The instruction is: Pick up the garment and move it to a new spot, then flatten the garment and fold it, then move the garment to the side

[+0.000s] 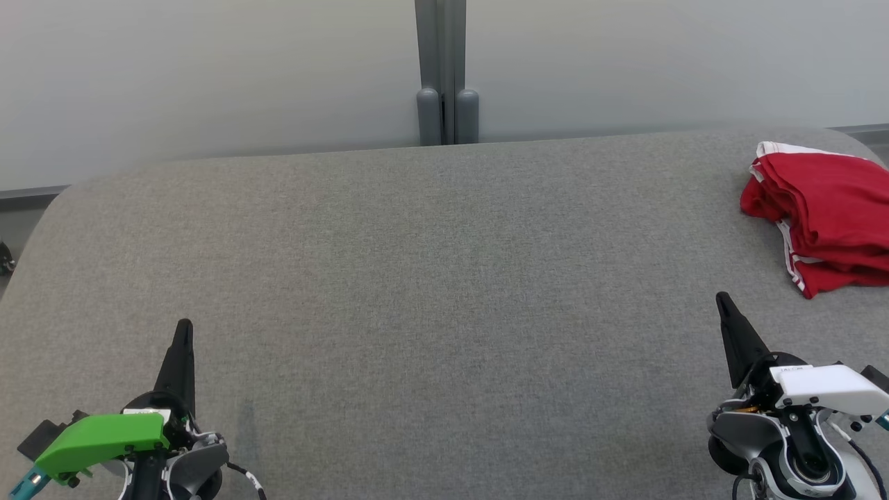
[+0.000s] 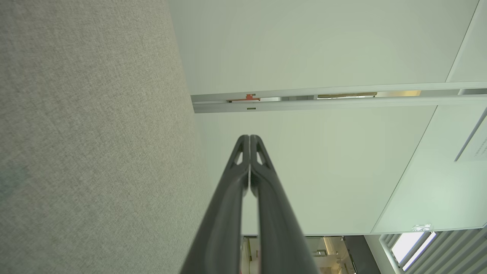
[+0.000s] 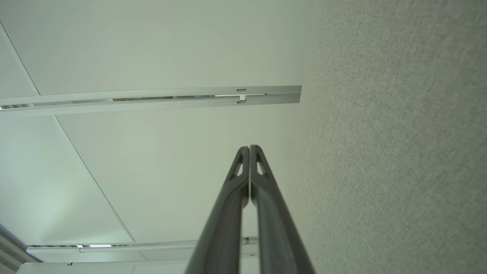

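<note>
Left gripper (image 1: 183,332) at 7 o'clock and right gripper (image 1: 723,301) at 5 o'clock: both closed tight, empty. Red garment (image 1: 826,208) lies at 2 o'clock on the grey table (image 1: 444,264), seemingly folded and set aside; task appears complete.

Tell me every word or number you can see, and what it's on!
Nothing here can be read for sure.
Mark on the right tool, on its white cover: too small.
White label on the left tool: too small.
Sign at the left wrist view's right edge: blurred.
Red garment: no writing seen.
</note>
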